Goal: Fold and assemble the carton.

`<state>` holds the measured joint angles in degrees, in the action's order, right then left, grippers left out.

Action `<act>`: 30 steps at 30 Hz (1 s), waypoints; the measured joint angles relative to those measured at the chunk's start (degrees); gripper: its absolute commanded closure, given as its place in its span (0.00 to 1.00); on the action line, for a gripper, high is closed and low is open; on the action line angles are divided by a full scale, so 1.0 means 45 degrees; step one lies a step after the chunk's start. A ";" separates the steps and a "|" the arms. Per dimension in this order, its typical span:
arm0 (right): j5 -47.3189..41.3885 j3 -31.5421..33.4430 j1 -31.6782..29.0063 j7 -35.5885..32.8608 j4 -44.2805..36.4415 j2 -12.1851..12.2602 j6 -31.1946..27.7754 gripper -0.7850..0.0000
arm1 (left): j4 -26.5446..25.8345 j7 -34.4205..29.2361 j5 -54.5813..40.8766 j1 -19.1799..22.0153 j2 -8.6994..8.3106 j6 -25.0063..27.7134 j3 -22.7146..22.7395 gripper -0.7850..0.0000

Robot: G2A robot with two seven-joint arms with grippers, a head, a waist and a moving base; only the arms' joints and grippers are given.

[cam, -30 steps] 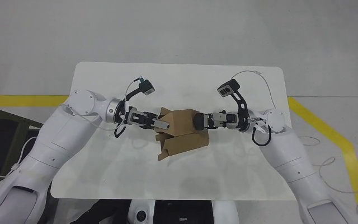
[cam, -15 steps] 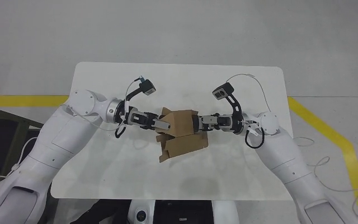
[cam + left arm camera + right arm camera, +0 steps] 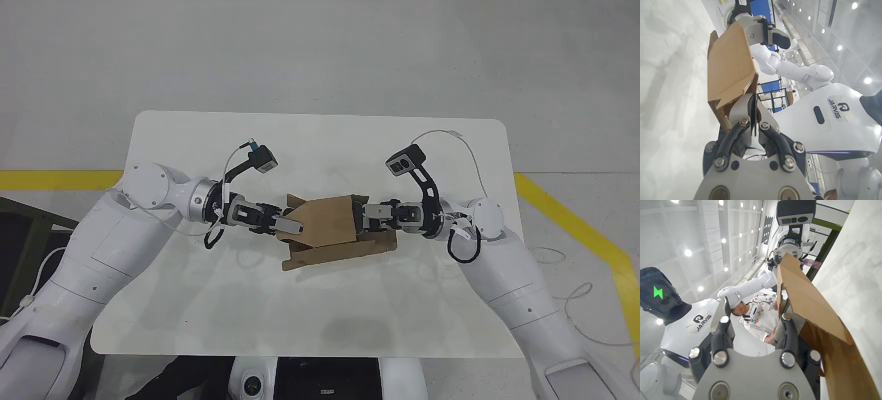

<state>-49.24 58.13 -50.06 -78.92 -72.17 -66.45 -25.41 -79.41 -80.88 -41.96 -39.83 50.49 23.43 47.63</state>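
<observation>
White counter (image 3: pixel 180 150) on a grey floor with a yellow line. The brown carton (image 3: pixel 325 228) is mid-counter between the two arms, partly collapsed, not squared up, flaps loose. The left gripper (image 3: pixel 287 224) is at the carton end nearer its own arm, fingers (image 3: pixel 741 108) closed narrow on a cardboard edge beside a cut flap corner. This is probably an anchor grip so the blank can't slide or spin while the far end gets worked. The right gripper (image 3: pixel 363 216) is at the opposite end, fingers (image 3: pixel 722 311) spread wide and clamping nothing. One finger lies against an outer panel and the other sticks out in free air, so it looks about to pinch the wall. Can't tell if the carton's lower edge rests on the counter or is slightly lifted. Judged early-to-mid task: body opened into a sleeve, no flap tucked. Risk: the thin board buckles, or slips from the left pinch, if the right pinch is too hard.
</observation>
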 measured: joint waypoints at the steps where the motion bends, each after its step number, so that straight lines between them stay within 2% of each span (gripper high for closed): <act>1: 0.0019 0.0019 0.0028 -0.0056 -0.0008 -0.0011 0.0056 0.34 | -0.0011 -0.0007 0.0000 -0.0007 -0.0001 -0.0007 -0.0001 1.00; 3: 0.0112 0.0001 0.0108 -0.0175 -0.0044 -0.0051 0.0175 0.33 | -0.0025 -0.0024 -0.0016 -0.0017 -0.0002 -0.0025 0.0000 1.00; 13: 0.0798 -0.0644 0.0560 -0.0215 0.0120 -0.0279 0.0213 0.44 | -0.0051 -0.0042 -0.0037 -0.0033 0.0013 -0.0043 -0.0002 1.00; 17: 0.1129 -0.0870 0.0712 -0.0037 0.0142 -0.0297 0.0038 0.56 | -0.0043 -0.0050 -0.0081 -0.0025 0.0027 -0.0051 -0.0002 1.00; 24: 0.1555 -0.1356 0.0848 0.0234 0.0200 -0.0197 -0.0234 0.64 | -0.0045 -0.0052 -0.0144 -0.0033 0.0056 -0.0053 -0.0007 1.00; 28: 0.1584 -0.1536 0.0930 0.0332 0.0201 -0.0108 -0.0332 0.82 | -0.0080 -0.0078 -0.0209 -0.0057 0.0072 -0.0079 0.0015 1.00; 30: 0.1641 -0.1641 0.0979 0.0444 0.0230 -0.0062 -0.0443 0.85 | -0.0088 -0.0079 -0.0220 -0.0071 0.0079 -0.0080 0.0031 1.00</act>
<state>-41.86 50.75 -45.66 -76.92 -71.13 -66.72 -27.41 -79.81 -81.24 -42.95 -40.15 50.84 23.07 47.77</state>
